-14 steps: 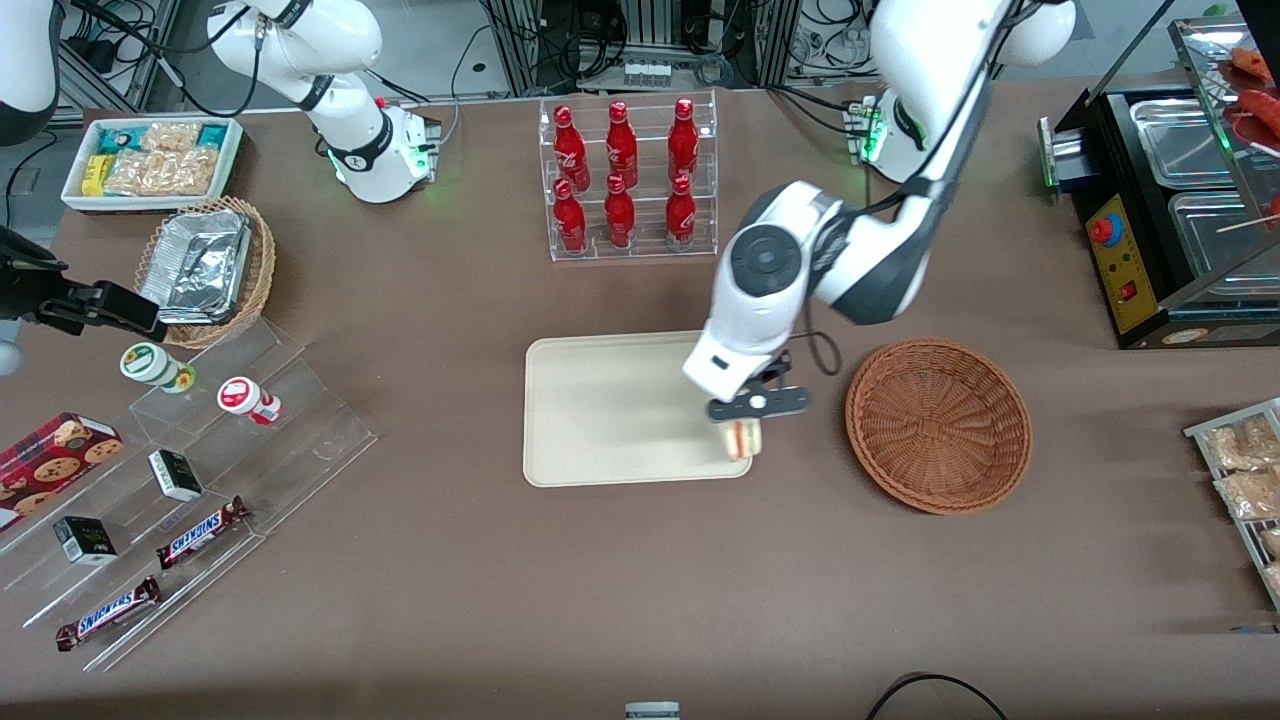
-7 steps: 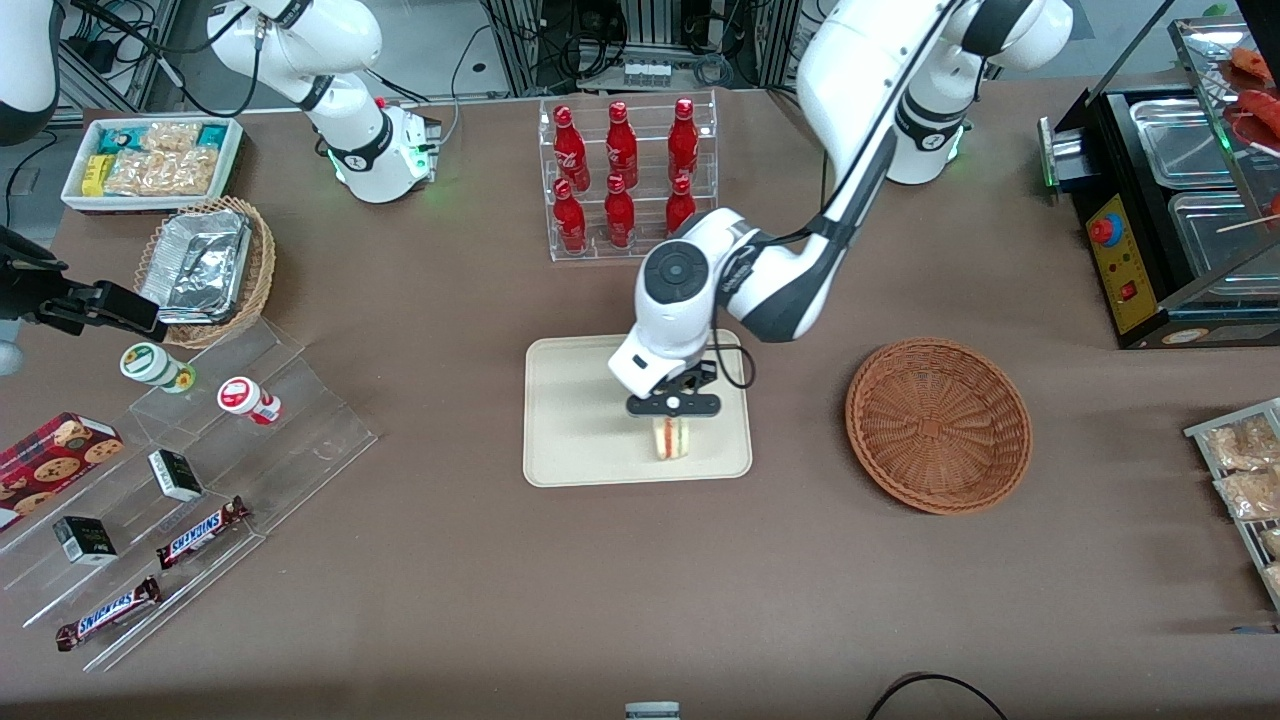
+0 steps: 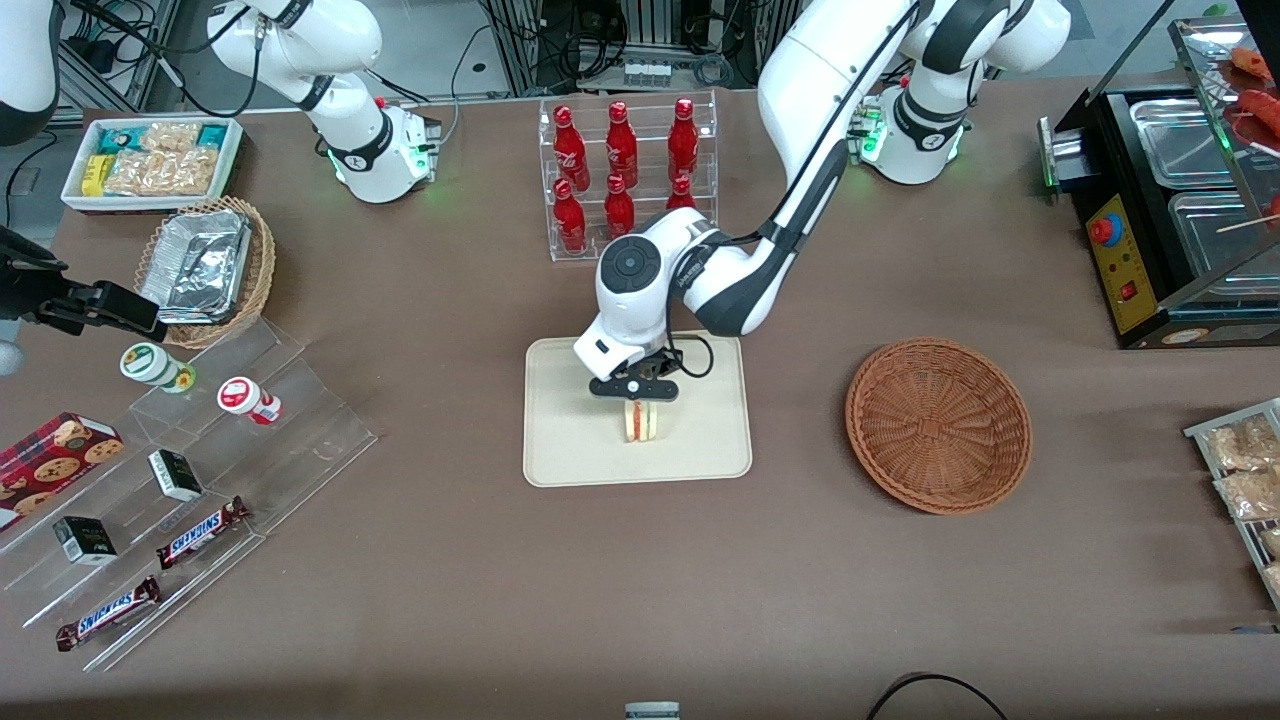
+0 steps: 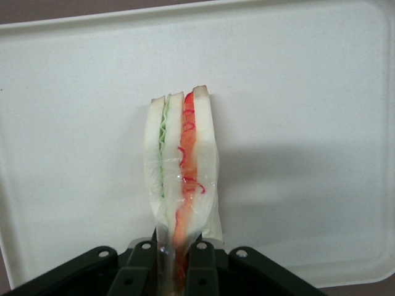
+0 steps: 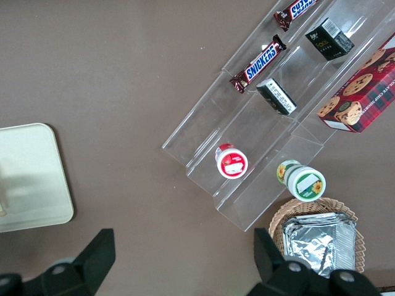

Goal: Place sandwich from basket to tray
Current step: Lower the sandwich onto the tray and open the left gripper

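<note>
The tray lies mid-table, so I hang over its middle, well clear of the rim, where a drop should land flat. The basket sits apart from it, toward my arm's end of the table, and holds nothing now. My gripper is clamped on the sandwich by one end, so the wedge hangs edge-down just above the tray, or touching it; I cannot tell which. The sandwich shows pale bread slices, green filling in one seam and red-pink in the other.
</note>
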